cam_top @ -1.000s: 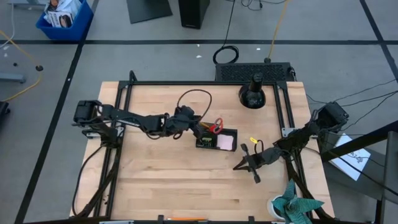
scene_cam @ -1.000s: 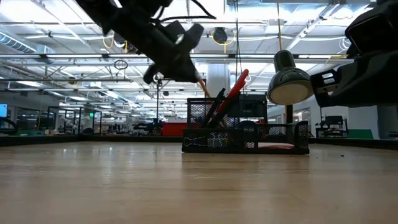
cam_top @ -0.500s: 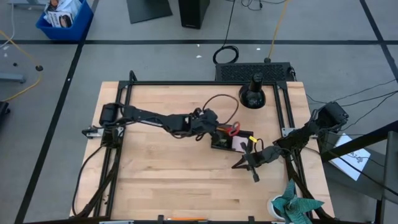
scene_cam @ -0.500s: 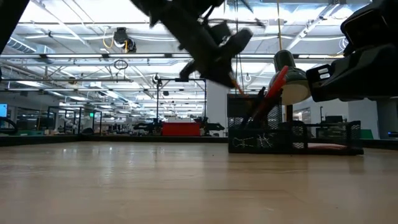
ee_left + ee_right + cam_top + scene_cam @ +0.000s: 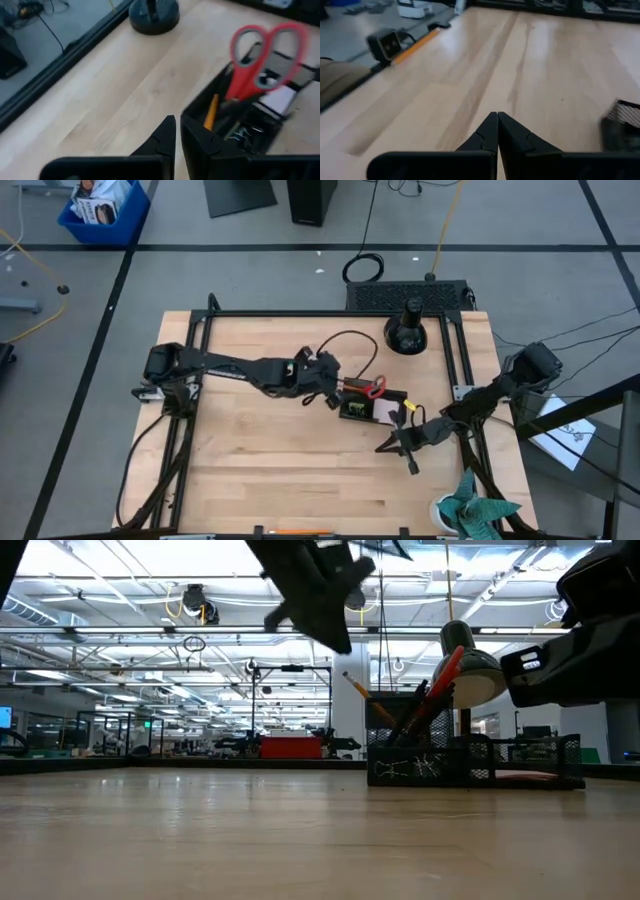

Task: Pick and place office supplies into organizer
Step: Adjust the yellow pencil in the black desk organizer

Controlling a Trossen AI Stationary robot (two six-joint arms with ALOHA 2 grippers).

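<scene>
The right gripper is hovering closed and empty over the desk. Farther back, the organizer is sitting right of centre, holding scissors and pencils. Just beside it, the left gripper is hovering nearly closed, empty.

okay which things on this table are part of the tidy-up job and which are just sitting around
Part of the job: organizer, red-handled scissors, orange pencil, binder clips, pink sticky-note pad.

Just lying about: black desk lamp, teal paper plant.
</scene>
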